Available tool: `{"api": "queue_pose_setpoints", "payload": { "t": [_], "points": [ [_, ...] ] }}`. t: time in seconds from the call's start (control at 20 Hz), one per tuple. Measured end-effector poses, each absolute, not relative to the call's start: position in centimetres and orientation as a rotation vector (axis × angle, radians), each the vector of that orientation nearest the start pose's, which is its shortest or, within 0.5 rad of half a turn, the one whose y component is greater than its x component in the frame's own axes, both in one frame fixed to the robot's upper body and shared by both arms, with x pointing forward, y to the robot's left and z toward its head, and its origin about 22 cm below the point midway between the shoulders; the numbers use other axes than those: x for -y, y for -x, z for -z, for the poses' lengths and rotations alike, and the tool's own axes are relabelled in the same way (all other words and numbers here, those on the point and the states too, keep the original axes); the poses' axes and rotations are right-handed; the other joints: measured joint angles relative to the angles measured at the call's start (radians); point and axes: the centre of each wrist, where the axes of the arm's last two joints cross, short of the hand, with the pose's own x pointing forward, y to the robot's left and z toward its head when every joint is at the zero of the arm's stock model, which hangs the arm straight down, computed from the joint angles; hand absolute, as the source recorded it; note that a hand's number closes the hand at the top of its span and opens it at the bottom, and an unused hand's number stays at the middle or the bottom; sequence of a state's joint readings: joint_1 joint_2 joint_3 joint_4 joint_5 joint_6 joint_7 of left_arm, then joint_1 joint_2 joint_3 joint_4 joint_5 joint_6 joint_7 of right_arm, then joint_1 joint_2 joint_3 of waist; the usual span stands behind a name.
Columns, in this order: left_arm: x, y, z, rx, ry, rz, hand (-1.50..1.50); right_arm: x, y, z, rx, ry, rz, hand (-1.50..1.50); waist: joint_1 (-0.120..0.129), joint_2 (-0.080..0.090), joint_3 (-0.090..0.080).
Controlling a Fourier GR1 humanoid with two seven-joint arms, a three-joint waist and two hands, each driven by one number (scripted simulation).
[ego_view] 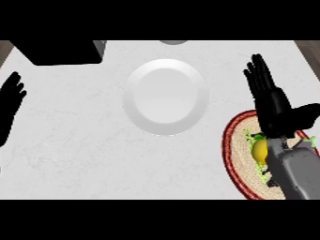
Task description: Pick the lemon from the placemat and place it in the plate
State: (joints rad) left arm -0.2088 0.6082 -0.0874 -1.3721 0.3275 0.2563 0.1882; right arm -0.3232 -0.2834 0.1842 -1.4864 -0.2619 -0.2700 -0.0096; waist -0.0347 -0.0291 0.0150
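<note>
The right hand point(277, 105), fingers straight, hovers over the placemat point(236, 140) at the counter's point(72, 140) right edge, half hiding the lemon point(258, 149). The white plate point(166, 97) sits mid-counter; the left hand point(3, 110) rests with relaxed fingers at the left edge.

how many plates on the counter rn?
1. The white plate sits mid-counter, left of the placemat that holds the lemon. A grey object at the top edge is cut off; unclear what it is.

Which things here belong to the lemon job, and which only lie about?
For the job: lemon, placemat, plate, right hand.
Lying about: black box, grey object at the far edge, resting left hand.
</note>
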Motion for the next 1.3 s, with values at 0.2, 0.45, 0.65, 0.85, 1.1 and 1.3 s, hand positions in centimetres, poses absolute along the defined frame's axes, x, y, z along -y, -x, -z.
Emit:
{"api": "queue_pose_setpoints", "payload": {
  "t": [0.2,0.45,0.65,0.85,1.1,1.3],
  "points": [
    [-33.1,-29.5,-6.1,1.420,-0.359,0.050,0.00,27.3,-30.1,-6.8,1.746,-0.001,-0.089,1.50,0.014,0.019,-0.009],
    [-31.4,-28.7,-4.3,1.411,-0.279,0.056,0.00,35.1,-28.7,-7.8,1.724,0.284,-0.348,-1.50,0.005,0.026,-0.023],
    [-30.0,-28.3,-3.3,1.404,-0.225,0.061,0.00,39.3,-25.3,-3.2,1.786,0.360,-0.197,-1.50,0.008,0.028,-0.015],
    [-29.3,-28.6,-2.9,1.407,-0.194,0.073,0.00,41.9,-22.5,0.3,1.780,0.353,-0.293,-1.50,0.022,0.031,-0.014],
    [-29.6,-28.3,-2.4,1.407,-0.180,0.077,0.00,43.5,-20.9,0.9,1.708,0.395,-0.483,-1.50,0.030,0.030,-0.015],
    [-29.7,-28.5,-1.8,1.403,-0.182,0.075,0.00,43.4,-21.0,-0.6,1.643,0.428,-0.590,-1.50,0.030,0.029,-0.016]
  ]
}}
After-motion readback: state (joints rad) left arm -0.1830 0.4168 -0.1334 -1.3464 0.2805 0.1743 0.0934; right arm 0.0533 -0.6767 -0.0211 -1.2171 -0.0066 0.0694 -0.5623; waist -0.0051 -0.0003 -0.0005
